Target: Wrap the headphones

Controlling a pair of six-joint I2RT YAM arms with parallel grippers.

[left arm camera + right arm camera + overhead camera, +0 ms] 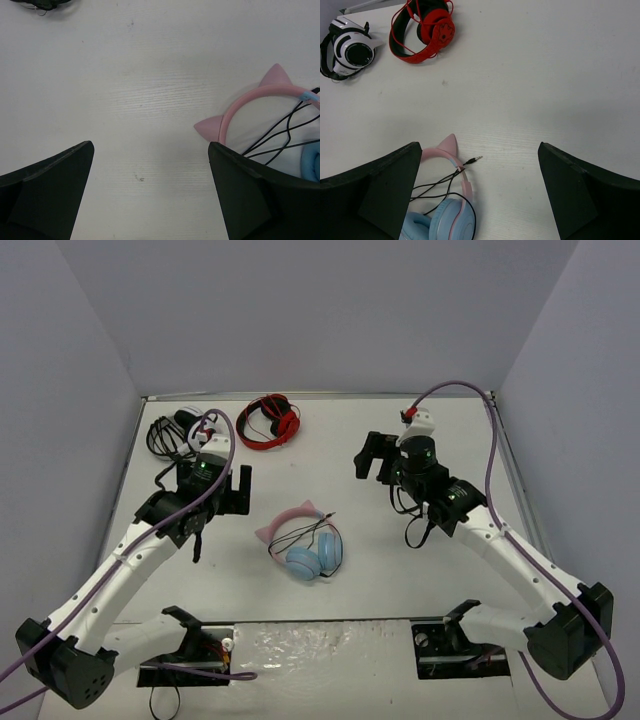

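Both end effectors, left [236,490] and right [372,456], hover spread and hold nothing. Between them on the white table [360,550] lie the pink cat-ear headphones with blue ear cups [305,540]. Their thin black cable [300,535] loops loosely through the band, plug [477,159] free, so the wrapping looks unfinished.

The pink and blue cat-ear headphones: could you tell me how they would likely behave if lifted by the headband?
The pink and blue cat-ear headphones look plastic, so probably light with a stiffish band. Their thin black cable lies in loose loops, so it would likely dangle and could snag.
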